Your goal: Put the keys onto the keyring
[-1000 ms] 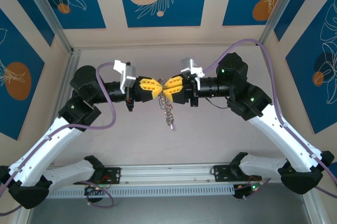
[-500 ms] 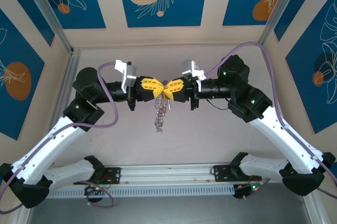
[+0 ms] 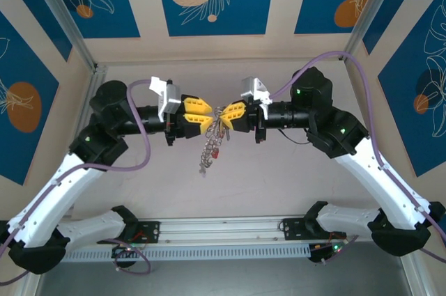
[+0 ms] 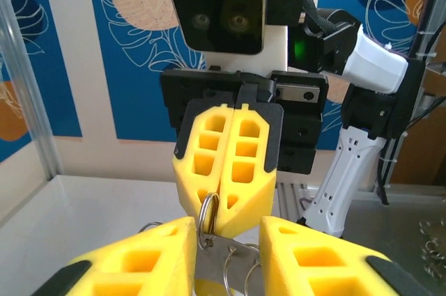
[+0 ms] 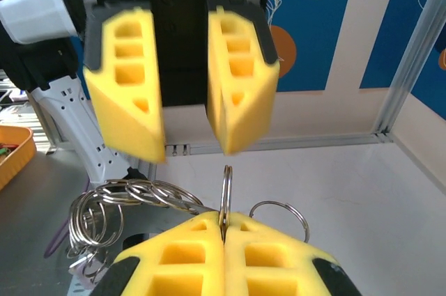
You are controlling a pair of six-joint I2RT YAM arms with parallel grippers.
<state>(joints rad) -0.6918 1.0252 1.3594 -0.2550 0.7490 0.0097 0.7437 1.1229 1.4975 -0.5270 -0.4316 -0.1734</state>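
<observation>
The right yellow-fingered pincer (image 3: 224,116) is clamped fully shut on one loop of the large silver-grey metal keyring (image 3: 211,146). The keyring is held up in the air over the pale table (image 3: 293,184), with its bunch of small loops left dangling underneath. The left pincer (image 3: 210,115) is parted a fair bit, fingers set either side of the ring's top edge, but actual contact can't be made out.

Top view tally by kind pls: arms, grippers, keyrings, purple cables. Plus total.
2 arms: left arm, right arm
2 grippers: left gripper, right gripper
1 keyring
2 purple cables
Total: 7
</observation>
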